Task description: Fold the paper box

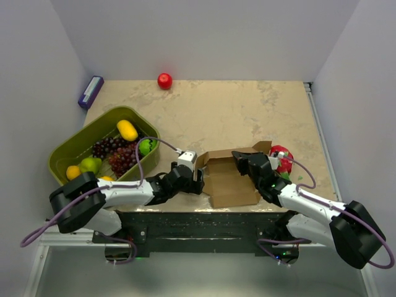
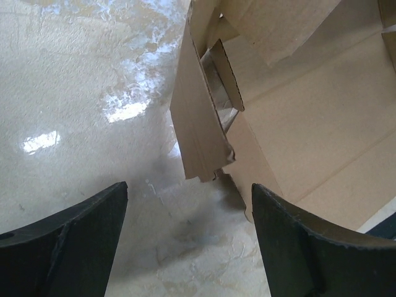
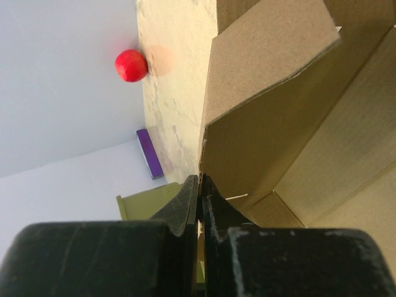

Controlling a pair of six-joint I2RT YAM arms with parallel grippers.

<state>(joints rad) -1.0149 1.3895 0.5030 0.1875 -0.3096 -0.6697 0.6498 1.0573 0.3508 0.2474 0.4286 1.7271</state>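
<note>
The left hand (image 2: 189, 189) is spread wide just before a raised flap of the paper box (image 1: 232, 184), touching nothing; the right hand (image 3: 199, 180) is pressed together, pinching the box's far wall. The box sits open on the mottled beige counter (image 1: 247, 111) between the arms; pale walls surround it.

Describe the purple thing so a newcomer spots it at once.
Go to the far left corner of the table, beyond the green basket, by the left wall. The purple block lies there: flat and oblong, unlike the round red ball further right along the back edge.
</note>
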